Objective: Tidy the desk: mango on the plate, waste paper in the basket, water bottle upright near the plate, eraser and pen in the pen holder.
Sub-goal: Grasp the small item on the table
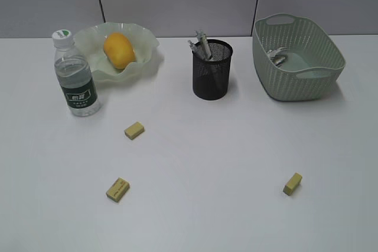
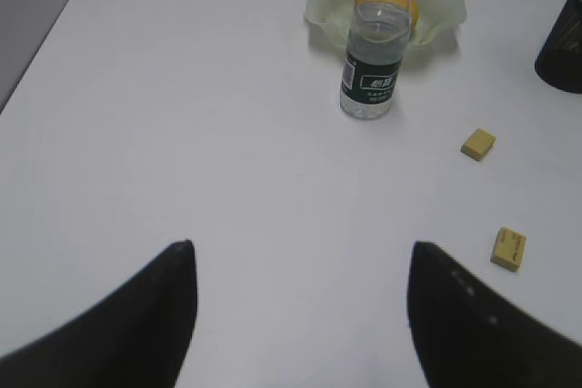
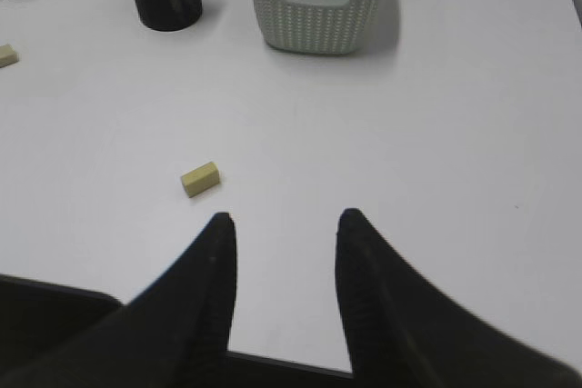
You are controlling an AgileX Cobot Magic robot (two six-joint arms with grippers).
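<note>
Exterior view shows mango (image 1: 119,50) on plate (image 1: 118,51), bottle (image 1: 75,75) upright beside it, paper (image 1: 276,56) in basket (image 1: 298,57), pen (image 1: 203,44) in holder (image 1: 212,70); three erasers (image 1: 134,130) lie on the desk (image 1: 207,163), both my grippers (image 2: 300,315) (image 3: 285,261) open, empty.

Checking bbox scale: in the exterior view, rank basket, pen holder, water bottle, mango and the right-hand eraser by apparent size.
1. basket
2. water bottle and pen holder: look alike in area, and the bottle stands nearer the camera, so unranked
3. mango
4. right-hand eraser
</note>
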